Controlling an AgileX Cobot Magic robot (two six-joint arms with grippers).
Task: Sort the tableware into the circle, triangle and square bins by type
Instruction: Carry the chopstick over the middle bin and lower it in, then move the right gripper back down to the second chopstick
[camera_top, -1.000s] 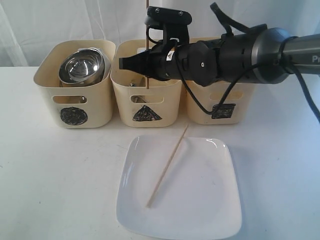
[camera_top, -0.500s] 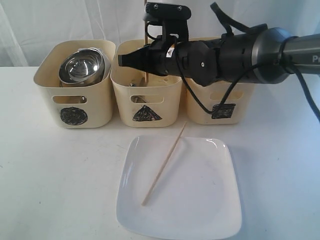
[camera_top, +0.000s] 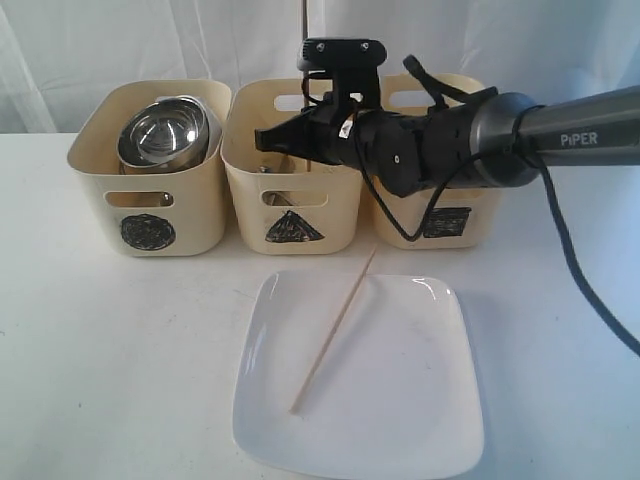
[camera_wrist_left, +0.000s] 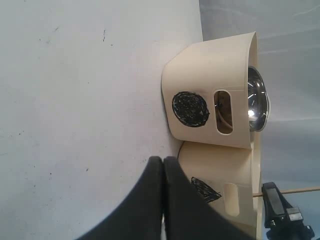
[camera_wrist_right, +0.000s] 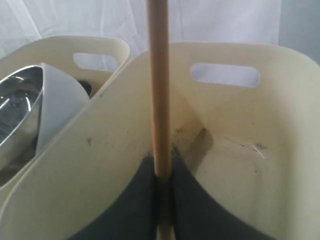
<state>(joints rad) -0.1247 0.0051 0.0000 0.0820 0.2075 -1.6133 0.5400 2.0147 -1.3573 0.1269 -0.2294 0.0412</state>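
Chopstick (camera_wrist_right: 159, 75) stands upright, clamped in right pincer (camera_wrist_right: 160, 170), apparently over the triangle bin (camera_top: 250, 200); left pincer (camera_wrist_left: 163, 162) closed, empty.

The right arm (camera_top: 440, 150) covers the inside of the triangle bin (camera_top: 340, 215) and much of the square bin (camera_top: 480, 225), so what they hold cannot be told. The upright chopstick (camera_wrist_right: 159, 85) runs off the top edge of the right wrist view. What lies under the steel bowl (camera_top: 160, 135) is hidden
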